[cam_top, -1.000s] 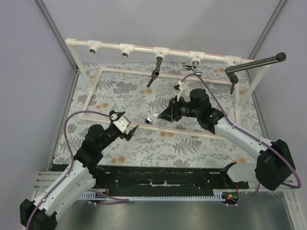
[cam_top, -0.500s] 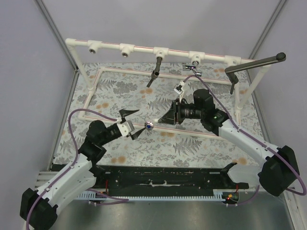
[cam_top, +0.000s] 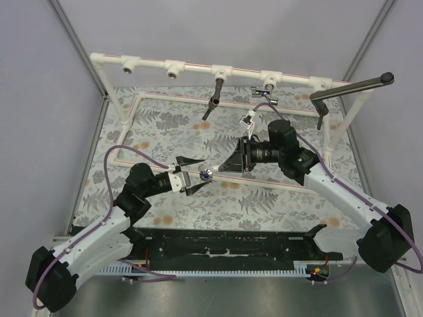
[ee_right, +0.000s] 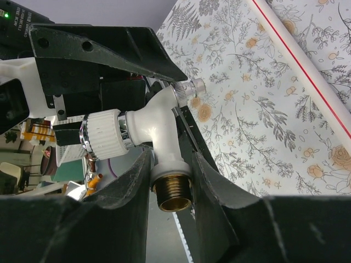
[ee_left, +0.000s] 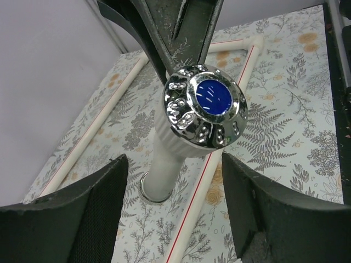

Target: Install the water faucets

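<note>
– White plastic tap (ee_right: 159, 129), probably light and stiff. Where is it?
– Above the table (cam_top: 165, 125), pinched at its elbow by the right gripper (ee_right: 171, 159); the left gripper (ee_left: 173, 159) is spread around its slick chrome knob (ee_left: 205, 107). Better hold: the ribbed collar (ee_right: 101, 134)

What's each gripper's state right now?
Left gripper: open, straddling the chrome knob of the white faucet.
Right gripper: shut on the white faucet.
</note>
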You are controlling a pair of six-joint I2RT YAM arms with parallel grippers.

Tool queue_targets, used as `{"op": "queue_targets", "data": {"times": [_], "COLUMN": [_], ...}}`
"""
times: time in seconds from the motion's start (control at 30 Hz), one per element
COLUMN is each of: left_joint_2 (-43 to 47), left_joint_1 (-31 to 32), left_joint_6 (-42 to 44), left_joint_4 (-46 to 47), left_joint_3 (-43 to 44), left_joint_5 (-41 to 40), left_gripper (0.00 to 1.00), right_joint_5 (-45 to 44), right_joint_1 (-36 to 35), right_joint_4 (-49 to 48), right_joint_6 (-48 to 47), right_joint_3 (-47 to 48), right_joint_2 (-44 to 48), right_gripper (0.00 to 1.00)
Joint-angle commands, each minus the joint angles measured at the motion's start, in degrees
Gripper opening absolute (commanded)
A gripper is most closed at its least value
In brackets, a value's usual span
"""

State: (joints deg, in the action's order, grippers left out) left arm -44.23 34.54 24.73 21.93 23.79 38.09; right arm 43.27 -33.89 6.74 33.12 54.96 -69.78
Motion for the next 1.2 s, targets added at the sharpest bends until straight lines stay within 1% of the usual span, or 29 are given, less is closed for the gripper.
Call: {"op": "queue_targets", "data": {"times": [0.0,0.23,0.47,0.57,0.67,0.8,0.93,1.0,1.07,1.1,1.13,1.17], "left_joint_2": [-1.5,-3.5,-4.8,-5.1,-5.1,-5.0,-5.0,-5.0,-5.0,-4.9,-4.6,-4.6], "left_joint_1": [0.8,1.0,1.1,1.3,1.3,1.4,1.4,1.5,1.4,1.4,1.5,1.5], "left_joint_6": [-1.3,-4.2,-7.0,-8.0,-8.9,-10.5,-12.2,-12.8,-13.5,-14.0,-14.8,-16.5], "left_joint_4": [6.7,11.5,15.3,16.6,17.7,19.6,21.4,22.1,22.6,22.9,23.2,23.7], "left_joint_3": [2.0,1.1,-0.1,-0.4,-0.9,-1.1,-1.1,-1.2,-1.1,-1.1,-1.0,-0.9], "left_joint_5": [1.4,1.6,1.7,1.9,1.9,2.0,2.0,1.9,1.7,1.6,0.5,-1.7], "left_gripper": [0.71,0.65,0.63,0.6,0.59,0.54,0.44,0.37,0.29,0.23,0.15,0.1], "right_joint_5": [1.0,1.6,3.1,3.6,3.8,4.2,4.1,4.1,3.8,3.3,2.8,2.4], "right_joint_1": [0.5,0.5,0.5,0.5,0.5,0.6,0.5,0.5,0.5,0.5,0.5,0.6], "right_joint_4": [-3.1,-3.3,-5.9,-6.3,-8.8,-9.0,-9.0,-9.0,-9.0,-8.6,-8.1,-7.2], "right_joint_6": [0.0,0.7,2.5,3.4,4.4,4.8,5.1,5.3,5.3,5.1,4.8,4.1], "right_joint_3": [4.0,4.5,4.5,4.5,4.4,4.6,4.5,4.5,4.5,4.5,4.5,4.8], "right_joint_2": [2.6,1.8,1.5,1.3,1.4,1.5,1.3,1.2,1.1,1.2,1.3,1.5], "right_gripper": [0.0,0.0,0.0,0.0,0.0,0.0,0.0,0.0,0.0,0.0,0.0,0.02]}}
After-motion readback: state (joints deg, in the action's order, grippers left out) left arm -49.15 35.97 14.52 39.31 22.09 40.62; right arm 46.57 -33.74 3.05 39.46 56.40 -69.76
